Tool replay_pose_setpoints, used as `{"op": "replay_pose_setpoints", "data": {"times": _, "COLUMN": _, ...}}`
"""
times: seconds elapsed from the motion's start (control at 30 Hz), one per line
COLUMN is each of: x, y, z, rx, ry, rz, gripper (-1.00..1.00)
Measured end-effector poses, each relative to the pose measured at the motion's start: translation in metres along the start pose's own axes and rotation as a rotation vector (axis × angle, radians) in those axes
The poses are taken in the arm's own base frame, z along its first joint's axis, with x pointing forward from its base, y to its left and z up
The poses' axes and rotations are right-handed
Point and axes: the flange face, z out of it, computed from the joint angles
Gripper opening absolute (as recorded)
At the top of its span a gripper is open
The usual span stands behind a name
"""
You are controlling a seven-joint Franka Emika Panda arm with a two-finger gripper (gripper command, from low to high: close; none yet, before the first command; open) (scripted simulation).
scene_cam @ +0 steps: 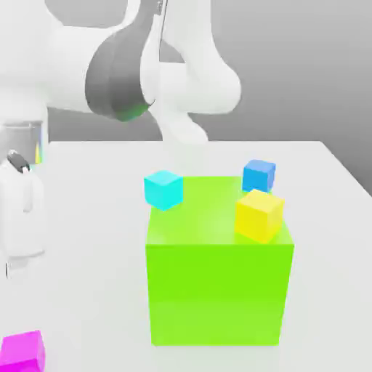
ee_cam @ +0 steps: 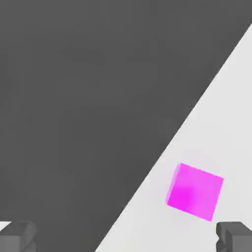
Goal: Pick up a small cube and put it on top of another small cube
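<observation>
While the tool (ee_cam: 125, 236) hangs released, magenta cube (ee_cam: 195, 191) on table (ee_cam: 231, 123), ungrasped

- The magenta cube (scene_cam: 22, 352) sits alone near a table (scene_cam: 87, 218) corner, bare surface on every side of it.
- The big green cube (scene_cam: 216, 269) bulks mid-table, well apart from it.
- Cyan cube (scene_cam: 163, 189), blue cube (scene_cam: 259, 175) and yellow cube (scene_cam: 259, 215) crowd the green cube's top.
- In the hand view the gripper (ee_cam: 126, 236) has its fingers spread wide, nothing between them.
</observation>
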Motion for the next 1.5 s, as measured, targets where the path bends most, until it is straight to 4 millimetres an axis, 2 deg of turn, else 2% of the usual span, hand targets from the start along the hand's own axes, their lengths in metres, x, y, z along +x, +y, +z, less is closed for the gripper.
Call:
{"op": "replay_pose_setpoints", "data": {"times": 0.17, "x": 0.033, "y": 0.021, "z": 0.09, "rx": -0.12, "ry": -0.021, "rz": 0.192, "gripper": 0.0}}
{"op": "replay_pose_setpoints", "data": {"times": 0.3, "x": 0.038, "y": 0.033, "z": 0.152, "rx": -0.148, "ry": -0.026, "rz": 0.237, "gripper": 0.0}}
{"op": "replay_pose_setpoints", "data": {"times": 0.33, "x": 0.038, "y": 0.036, "z": 0.166, "rx": -0.149, "ry": -0.026, "rz": 0.238, "gripper": -1.0}}
{"op": "replay_pose_setpoints", "data": {"times": 0.5, "x": 0.038, "y": 0.036, "z": 0.166, "rx": -0.146, "ry": -0.026, "rz": 0.238, "gripper": -1.0}}
{"op": "replay_pose_setpoints", "data": {"times": 0.53, "x": 0.037, "y": 0.037, "z": 0.173, "rx": -0.147, "ry": -0.026, "rz": 0.239, "gripper": -1.0}}
{"op": "replay_pose_setpoints", "data": {"times": 0.6, "x": 0.038, "y": 0.035, "z": 0.16, "rx": -0.148, "ry": -0.026, "rz": 0.24, "gripper": -1.0}}
{"op": "replay_pose_setpoints", "data": {"times": 0.7, "x": 0.036, "y": 0.029, "z": 0.12, "rx": -0.145, "ry": -0.025, "rz": 0.227, "gripper": -1.0}}
{"op": "replay_pose_setpoints", "data": {"times": 0.83, "x": -0.026, "y": 0.02, "z": 0.065, "rx": -0.099, "ry": -0.005, "rz": -0.007, "gripper": -1.0}}
{"op": "replay_pose_setpoints", "data": {"times": 0.97, "x": -0.084, "y": 0.026, "z": 0.01, "rx": -0.067, "ry": 0.015, "rz": -0.235, "gripper": -1.0}}
{"op": "replay_pose_setpoints", "data": {"times": 1.07, "x": -0.131, "y": 0.044, "z": -0.026, "rx": -0.072, "ry": 0.01, "rz": -0.387, "gripper": -1.0}}
{"op": "replay_pose_setpoints", "data": {"times": 1.13, "x": -0.153, "y": 0.06, "z": -0.048, "rx": -0.078, "ry": 0.005, "rz": -0.475, "gripper": -1.0}}
{"op": "replay_pose_setpoints", "data": {"times": 1.3, "x": -0.19, "y": 0.105, "z": -0.097, "rx": -0.094, "ry": -0.016, "rz": -0.664, "gripper": -1.0}}
{"op": "replay_pose_setpoints", "data": {"times": 1.5, "x": -0.231, "y": 0.173, "z": -0.145, "rx": -0.108, "ry": -0.056, "rz": -0.921, "gripper": -1.0}}
